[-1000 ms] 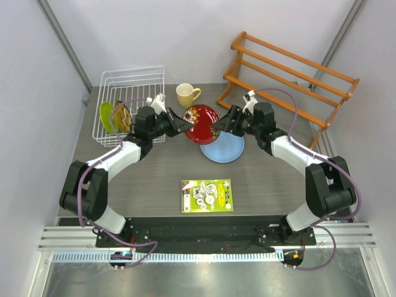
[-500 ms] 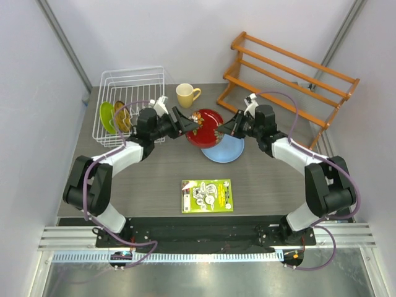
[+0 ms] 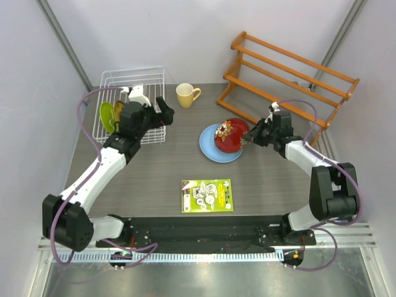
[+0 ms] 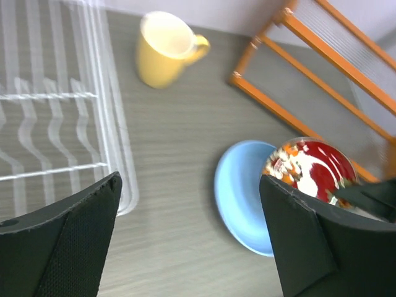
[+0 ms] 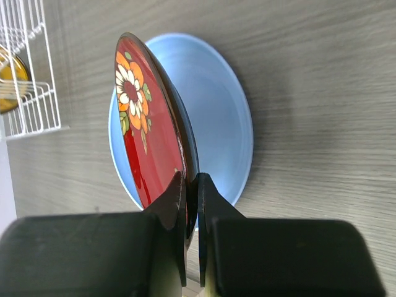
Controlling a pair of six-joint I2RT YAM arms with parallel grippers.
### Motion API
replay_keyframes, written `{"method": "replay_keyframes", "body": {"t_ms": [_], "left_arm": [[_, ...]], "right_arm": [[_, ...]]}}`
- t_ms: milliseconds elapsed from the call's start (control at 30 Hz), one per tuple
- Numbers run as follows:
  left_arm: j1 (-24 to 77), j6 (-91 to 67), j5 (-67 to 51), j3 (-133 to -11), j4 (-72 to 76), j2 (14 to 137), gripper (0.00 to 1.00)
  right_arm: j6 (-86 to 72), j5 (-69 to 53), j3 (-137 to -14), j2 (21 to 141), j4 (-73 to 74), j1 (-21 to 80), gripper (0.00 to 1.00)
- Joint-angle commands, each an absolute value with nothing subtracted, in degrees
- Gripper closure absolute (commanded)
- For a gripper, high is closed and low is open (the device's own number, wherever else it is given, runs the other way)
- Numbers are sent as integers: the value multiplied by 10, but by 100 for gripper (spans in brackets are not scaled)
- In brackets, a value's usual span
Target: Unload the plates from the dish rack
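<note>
The right tool (image 5: 190,185) is clamped narrowly on the near rim of the red plate (image 5: 139,136), which stands steeply tilted on edge over the blue plate (image 5: 216,124). The blue plate lies flat on the surface (image 3: 154,179). Whether the red plate's far edge already touches the blue one cannot be told from the wrist view.

The step in hand looks like stacking the red plate on the blue. To do it well, the wrist should roll until the plate is near flat and centred. Then it should sink until the blue plate carries the weight, and only then let go. The pinch is on a thin glossy rim, so opening early could let the plate slap down or slide off.

Farther back, the left tool (image 4: 190,182) is spread wide and empty, hanging over the surface just beside the right edge of the dish rack (image 4: 62,96). In that rack the lime green plate (image 3: 107,116) and the yellow patterned plate (image 3: 119,114) stand upright, well apart from the right tool and partly hidden behind the left arm.
</note>
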State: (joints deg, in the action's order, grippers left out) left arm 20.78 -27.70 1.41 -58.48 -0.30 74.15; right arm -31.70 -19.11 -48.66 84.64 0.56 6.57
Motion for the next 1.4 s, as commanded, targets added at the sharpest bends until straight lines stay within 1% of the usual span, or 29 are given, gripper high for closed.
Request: {"method": "replay_keyframes", "body": {"t_ms": [0, 200, 467, 500, 567, 600, 667, 700, 733, 767, 800, 867, 900, 1067, 1100, 1267, 1367], "left_arm": [[205, -200, 134, -599, -40, 697, 4], [205, -186, 172, -599, -56, 686, 2], [203, -192, 174, -595, -61, 692, 1], [202, -192, 174, -593, -60, 693, 1], [202, -192, 175, -594, -61, 695, 1], [201, -193, 175, -593, -61, 697, 1], [200, -194, 175, -595, -61, 700, 1], [200, -194, 175, -595, -62, 700, 1], [200, -194, 175, -595, -62, 702, 1], [200, -194, 175, -596, -62, 704, 1], [200, -194, 175, -595, -62, 705, 1], [198, -194, 176, -596, -63, 708, 1], [199, -194, 176, -596, -64, 709, 1], [193, -193, 183, -599, -65, 713, 1], [192, -192, 185, -598, -65, 715, 0], [180, -192, 186, -603, -69, 717, 1], [172, -189, 188, -609, -71, 722, 0]], "right_arm": [[-318, -236, -504, 868, -36, 70, 99], [-330, -285, -525, 929, -58, 70, 99], [-334, -330, -555, 983, -80, 71, 98], [-331, -336, -561, 990, -79, 71, 90], [-325, -337, -569, 996, -65, 73, 82], [-323, -338, -574, 998, -62, 72, 73], [-316, -334, -576, 1003, -47, 74, 66], [-313, -332, -577, 1002, -43, 75, 57], [-310, -325, -577, 1000, -39, 74, 55], [-307, -321, -578, 998, -26, 76, 50], [-297, -315, -581, 997, -19, 76, 42], [-286, -285, -587, 987, 18, 80, 41], [-269, -273, -592, 984, 29, 82, 35], [-221, -197, -623, 958, 122, 98, 32], [-215, -178, -625, 952, 127, 101, 20], [-184, -117, -638, 927, 165, 114, 19], [-176, -59, -639, 914, 185, 124, 19]]}}
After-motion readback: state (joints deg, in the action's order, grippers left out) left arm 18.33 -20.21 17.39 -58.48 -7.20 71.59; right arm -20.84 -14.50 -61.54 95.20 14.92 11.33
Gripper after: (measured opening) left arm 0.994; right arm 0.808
